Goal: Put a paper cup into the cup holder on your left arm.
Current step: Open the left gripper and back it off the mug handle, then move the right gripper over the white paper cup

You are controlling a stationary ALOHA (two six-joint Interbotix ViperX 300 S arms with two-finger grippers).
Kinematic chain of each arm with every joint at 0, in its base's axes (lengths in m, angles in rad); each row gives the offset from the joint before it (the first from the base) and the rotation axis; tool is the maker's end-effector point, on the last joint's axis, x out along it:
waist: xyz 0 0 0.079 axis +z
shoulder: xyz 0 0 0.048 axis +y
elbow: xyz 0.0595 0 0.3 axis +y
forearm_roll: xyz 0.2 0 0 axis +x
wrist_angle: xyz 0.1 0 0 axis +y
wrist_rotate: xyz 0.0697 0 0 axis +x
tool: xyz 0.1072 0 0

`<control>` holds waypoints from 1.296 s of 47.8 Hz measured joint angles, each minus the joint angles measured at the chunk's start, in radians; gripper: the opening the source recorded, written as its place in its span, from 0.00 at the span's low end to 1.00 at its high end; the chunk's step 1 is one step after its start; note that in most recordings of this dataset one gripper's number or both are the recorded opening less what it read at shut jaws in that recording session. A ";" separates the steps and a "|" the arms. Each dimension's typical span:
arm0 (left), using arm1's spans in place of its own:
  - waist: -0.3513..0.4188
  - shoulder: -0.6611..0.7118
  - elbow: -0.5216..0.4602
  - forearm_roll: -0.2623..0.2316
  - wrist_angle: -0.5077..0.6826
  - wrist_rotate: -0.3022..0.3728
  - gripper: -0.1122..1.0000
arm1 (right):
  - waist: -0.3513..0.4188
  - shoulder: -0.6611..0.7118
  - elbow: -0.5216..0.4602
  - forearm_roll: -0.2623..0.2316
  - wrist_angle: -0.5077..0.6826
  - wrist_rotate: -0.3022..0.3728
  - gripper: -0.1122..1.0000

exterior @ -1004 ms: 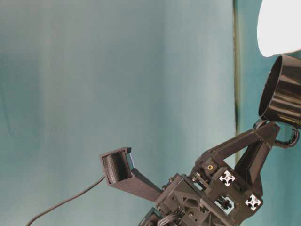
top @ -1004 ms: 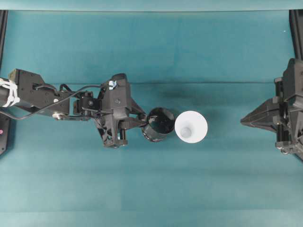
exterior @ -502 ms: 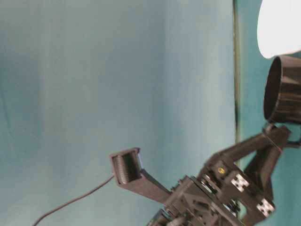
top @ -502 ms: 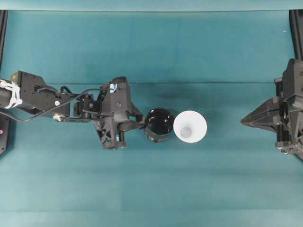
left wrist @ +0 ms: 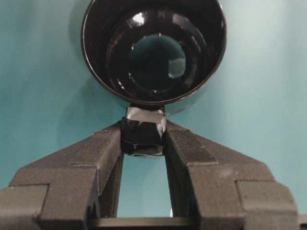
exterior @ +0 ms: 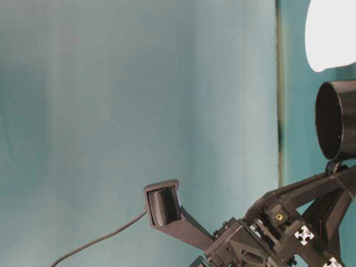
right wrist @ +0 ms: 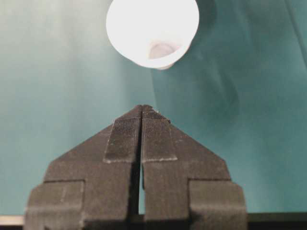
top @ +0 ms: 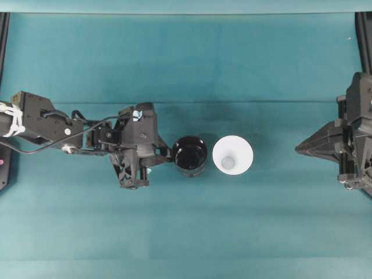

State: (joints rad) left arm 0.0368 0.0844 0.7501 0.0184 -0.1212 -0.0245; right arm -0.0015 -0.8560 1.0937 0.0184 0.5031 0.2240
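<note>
Left gripper (left wrist: 144, 139) pinches the small knob-like handle of the cup holder (top: 189, 155) between partly closed fingers (left wrist: 103, 153), with the holder carried just beyond the fingertips. Its open mouth faces straight up in the overhead view, its long axis vertical. Just past the holder, farther from the left gripper, the paper cup (top: 232, 154) stands upright on the teal table (top: 186, 232), wide rim up, close beside the holder. Well apart, the right gripper (right wrist: 142, 115) is fully closed on nothing and points toward the cup.
</note>
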 measured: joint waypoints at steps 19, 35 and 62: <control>0.002 -0.012 -0.005 0.002 0.005 -0.005 0.88 | -0.002 0.017 0.000 0.000 0.021 0.023 0.09; 0.002 -0.044 0.000 0.002 0.017 -0.005 0.87 | -0.003 0.040 -0.003 -0.005 0.021 0.023 0.12; -0.012 -0.247 0.049 0.002 0.236 -0.008 0.87 | -0.080 0.344 -0.235 -0.008 0.121 0.023 0.92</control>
State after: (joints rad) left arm 0.0245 -0.1626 0.7992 0.0199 0.1150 -0.0322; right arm -0.0813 -0.5123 0.8590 0.0107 0.6243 0.2470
